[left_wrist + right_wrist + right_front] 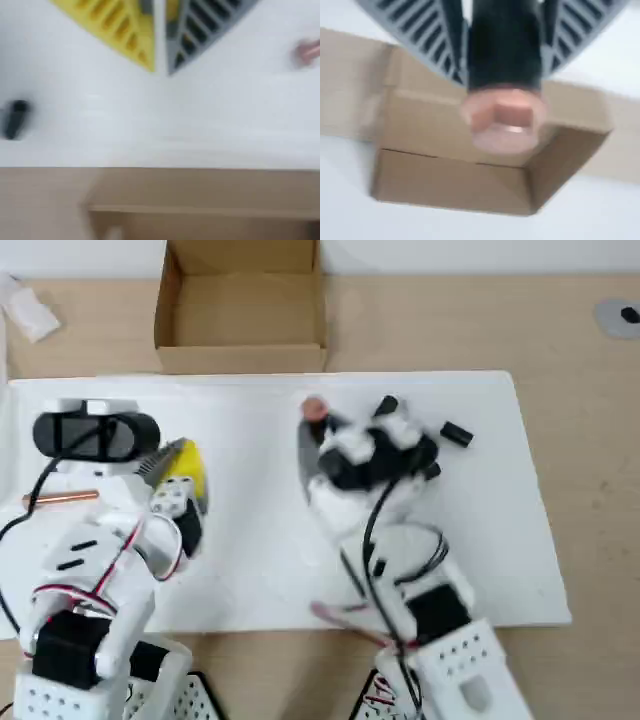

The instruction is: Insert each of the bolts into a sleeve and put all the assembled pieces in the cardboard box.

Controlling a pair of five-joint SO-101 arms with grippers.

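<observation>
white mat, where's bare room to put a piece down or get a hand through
Bare: the strip of white mat between the two arms, and its right end past the loose sleeve. The cardboard box floor is bare too. Crowded: the left end, with the left fingers and a bolt, and the middle under the right fingers holding a sleeved bolt.

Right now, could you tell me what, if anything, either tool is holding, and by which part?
The right tool holds an assembled piece, clamped on its black sleeve, bolt head sticking out. The left tool holds nothing.
</observation>
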